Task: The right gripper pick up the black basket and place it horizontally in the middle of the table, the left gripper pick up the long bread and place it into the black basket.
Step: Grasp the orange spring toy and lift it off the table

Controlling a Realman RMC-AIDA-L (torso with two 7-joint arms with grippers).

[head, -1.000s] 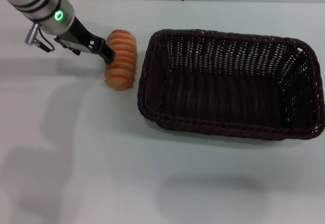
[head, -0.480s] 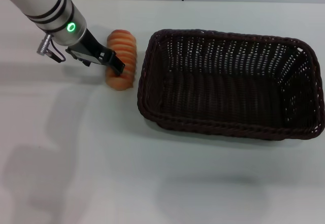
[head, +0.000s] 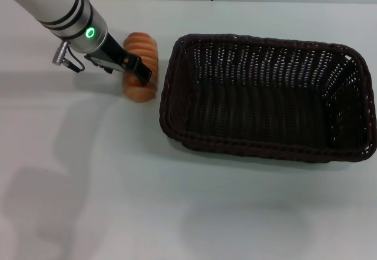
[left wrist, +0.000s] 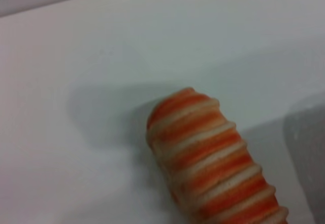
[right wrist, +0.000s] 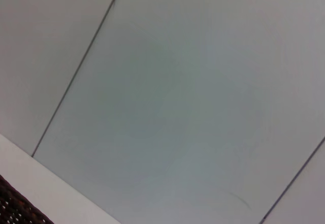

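The long bread (head: 141, 65), an orange-tan ridged loaf, lies on the white table (head: 177, 213) just left of the black basket (head: 247, 147). The big woven basket lies lengthwise across the middle-right of the table and holds nothing. My left gripper (head: 139, 73), on the silver arm with the green ring, is open and low over the middle of the loaf, with one dark finger across its top. The left wrist view shows the loaf (left wrist: 213, 163) close up on the table. My right gripper is out of view; its wrist view shows a corner of the basket (right wrist: 10, 206).
A grey wall with panel seams (right wrist: 177, 107) stands behind the table. The table's far edge (head: 235, 2) runs just behind the basket and the bread. The arm's shadow lies on the tabletop at the left.
My left gripper has moved right and toward the basket, from beside the loaf's left side to over its middle. The loaf and the basket have not moved.
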